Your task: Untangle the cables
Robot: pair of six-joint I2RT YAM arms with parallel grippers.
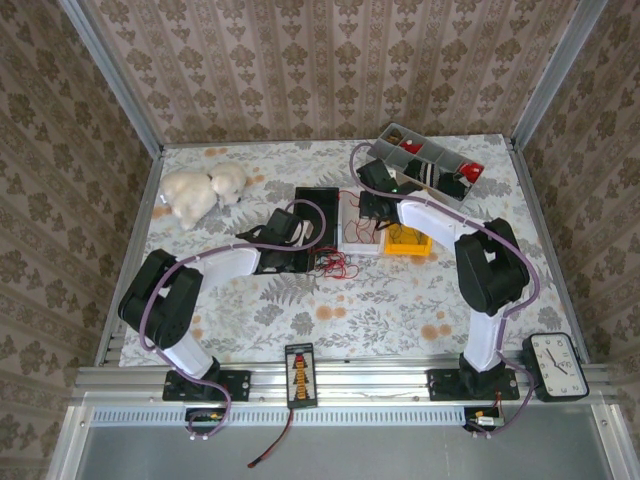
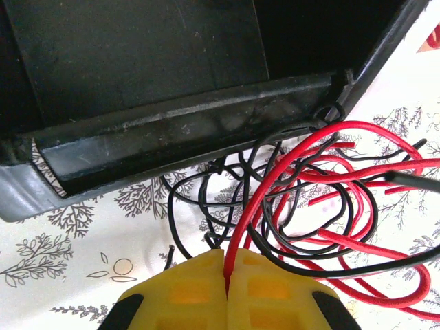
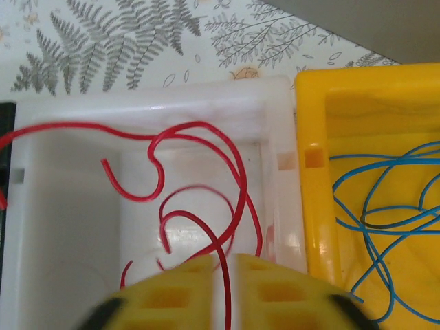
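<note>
Sorting is looking partly done: blue cables are sitting in the yellow bin, red cables in the white bin, the right gripper opening above them. The left gripper is clamping a red strand from the unsorted tangle beside the black bin.

No word, brand or label can be read anywhere. The clock, just off the near right corner of the table, has a white dial with dark marks round its rim, too small to read as numerals. The black panel at the near edge carries orange and yellow marks, none legible.
</note>
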